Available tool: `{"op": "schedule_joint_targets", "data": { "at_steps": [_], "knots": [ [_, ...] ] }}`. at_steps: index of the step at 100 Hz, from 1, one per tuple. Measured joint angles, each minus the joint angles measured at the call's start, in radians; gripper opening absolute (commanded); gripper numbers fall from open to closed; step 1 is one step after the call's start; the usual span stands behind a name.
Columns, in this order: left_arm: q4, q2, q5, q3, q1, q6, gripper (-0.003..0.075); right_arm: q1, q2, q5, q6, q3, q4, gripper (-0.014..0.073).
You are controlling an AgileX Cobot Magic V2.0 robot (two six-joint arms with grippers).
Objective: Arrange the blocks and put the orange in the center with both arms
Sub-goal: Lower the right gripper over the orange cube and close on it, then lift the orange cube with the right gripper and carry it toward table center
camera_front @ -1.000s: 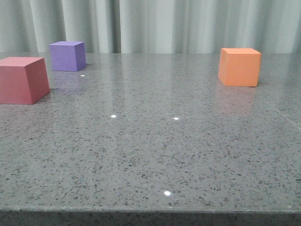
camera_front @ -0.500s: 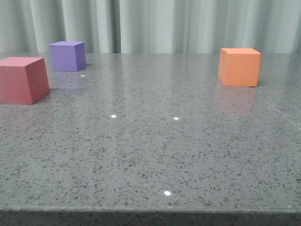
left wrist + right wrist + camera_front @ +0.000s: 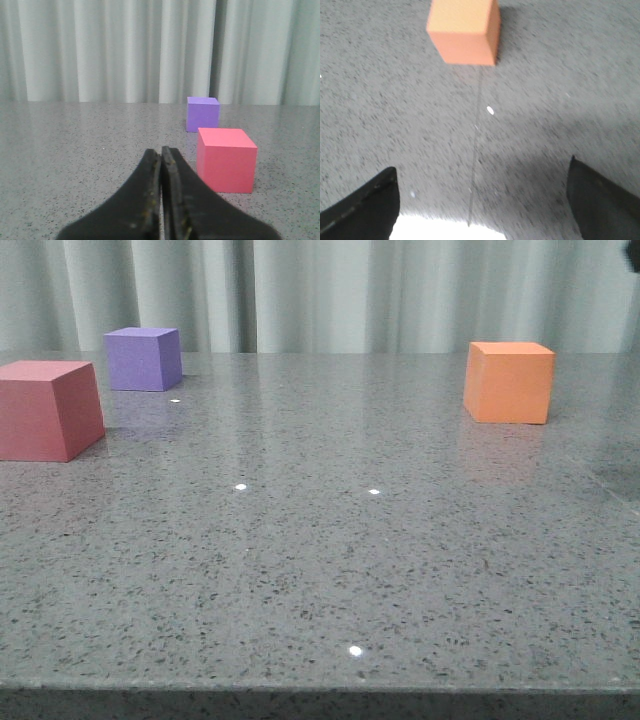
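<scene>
Orange cube: it sits near the far right edge of the grey speckled surface, nothing touching it.
Purple cube: near the far left corner.
Red-pink cube: at the left edge, just in front of the purple one, apart from it.
My left end effector: clenched, fingers pressed together, holding nothing.
My right end effector: released, fingers spread wide above the surface, the orange cube ahead of them.
</scene>
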Motion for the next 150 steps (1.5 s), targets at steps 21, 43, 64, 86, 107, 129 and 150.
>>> {"op": "schedule_joint_targets", "data": {
  "at_steps": [21,43,64,86,107,129,150],
  "knots": [
    [0.0,0.0,0.0,0.0,0.0,0.0,-0.002,0.021,0.226,-0.002,0.0,-0.191,0.0,0.0663],
    [0.0,0.0,0.0,0.0,0.0,0.0,-0.002,0.025,0.414,-0.002,0.0,-0.355,0.0,0.0663],
    [0.0,0.0,0.0,0.0,0.0,0.0,-0.002,0.026,0.537,-0.002,0.0,-0.454,-0.025,0.0663],
    [0.0,0.0,0.0,0.0,0.0,0.0,-0.002,0.026,0.602,-0.002,0.0,-0.508,-0.039,0.0663],
    [0.0,0.0,0.0,0.0,0.0,0.0,-0.002,0.026,0.649,-0.012,0.0,-0.514,-0.051,0.0663],
    [0.0,0.0,0.0,0.0,0.0,0.0,-0.002,0.026,0.694,-0.012,0.0,-0.515,-0.053,0.0547],
    [0.0,0.0,0.0,0.0,0.0,0.0,-0.002,0.026,0.71,-0.012,0.0,-0.516,-0.055,0.0356]
  ]
}}
